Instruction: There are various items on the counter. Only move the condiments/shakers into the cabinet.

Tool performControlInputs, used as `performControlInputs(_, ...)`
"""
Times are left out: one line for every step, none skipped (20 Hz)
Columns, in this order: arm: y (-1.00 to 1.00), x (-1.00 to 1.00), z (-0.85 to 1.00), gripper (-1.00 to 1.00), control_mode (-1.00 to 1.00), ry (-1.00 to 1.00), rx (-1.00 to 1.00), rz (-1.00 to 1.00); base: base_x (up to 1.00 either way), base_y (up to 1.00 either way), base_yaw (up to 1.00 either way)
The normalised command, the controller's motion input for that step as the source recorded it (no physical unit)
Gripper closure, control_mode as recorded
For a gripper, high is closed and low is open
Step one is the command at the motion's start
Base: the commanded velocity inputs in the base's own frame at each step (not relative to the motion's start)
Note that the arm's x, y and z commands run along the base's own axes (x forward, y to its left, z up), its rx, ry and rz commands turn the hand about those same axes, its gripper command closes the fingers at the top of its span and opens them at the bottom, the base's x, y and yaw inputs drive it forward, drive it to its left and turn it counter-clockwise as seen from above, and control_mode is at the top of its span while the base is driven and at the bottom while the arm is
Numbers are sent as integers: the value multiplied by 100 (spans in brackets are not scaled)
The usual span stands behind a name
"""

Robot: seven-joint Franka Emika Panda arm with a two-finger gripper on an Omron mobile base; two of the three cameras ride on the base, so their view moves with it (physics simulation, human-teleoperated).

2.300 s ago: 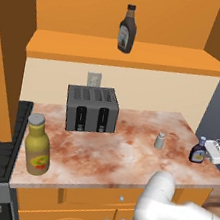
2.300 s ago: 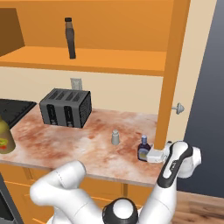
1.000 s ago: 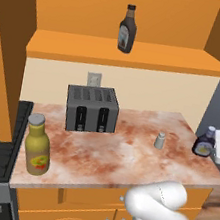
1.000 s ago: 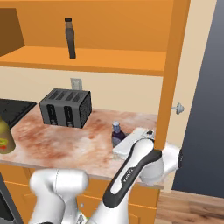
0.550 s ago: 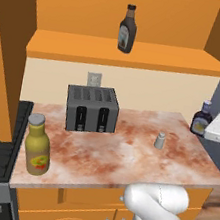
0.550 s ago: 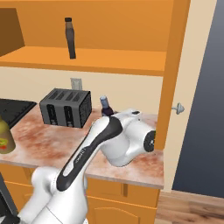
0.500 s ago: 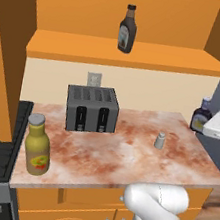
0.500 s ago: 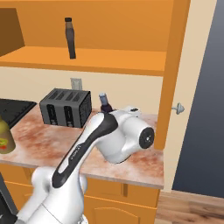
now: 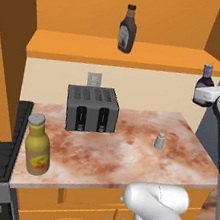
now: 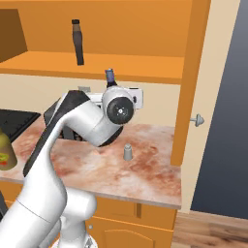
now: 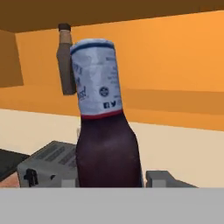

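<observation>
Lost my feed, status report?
Gripper shut on small bottle, level with cabinet shelf. Brown bottle shelved. Grey shaker on counter. Nothing blocking.

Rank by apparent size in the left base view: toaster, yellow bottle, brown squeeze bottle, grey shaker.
1. toaster
2. yellow bottle, which sits nearer the camera
3. brown squeeze bottle, farther back on the cabinet shelf
4. grey shaker

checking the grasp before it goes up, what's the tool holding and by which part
The tool holds the small bottle upright, lifted off the counter, gripped low on its body; the neck and cap stand free above.
</observation>
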Motion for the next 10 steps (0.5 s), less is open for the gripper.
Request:
performControlInputs(0, 0, 100, 100, -100, 0, 4, -22, 0, 0, 0)
performControlInputs(0, 0, 100, 100, -100, 0, 6, -20, 0, 0, 0)
performControlInputs(0, 0, 100, 100, -100, 0, 10, -15, 0, 0, 0)
performControlInputs(0, 0, 100, 100, -100, 0, 11, -10, 0, 0, 0)
performControlInputs(-1, 0, 94, 100, -100, 0, 13, -5, 0, 0, 0)
performControlInputs(0, 0, 71, 100, -100, -1, 11, 0, 0, 0, 0)
performControlInputs(0, -1, 64, 100, -100, -7, 9, 0, 0, 0, 0)
performControlInputs(0, -6, 58, 100, -100, -14, 6, 0, 0, 0, 0)
performControlInputs(0, -13, 45, 100, -100, -20, 4, 0, 0, 0, 0)
performControlInputs(0, -19, 44, 100, -100, -23, 3, 0, 0, 0, 0)
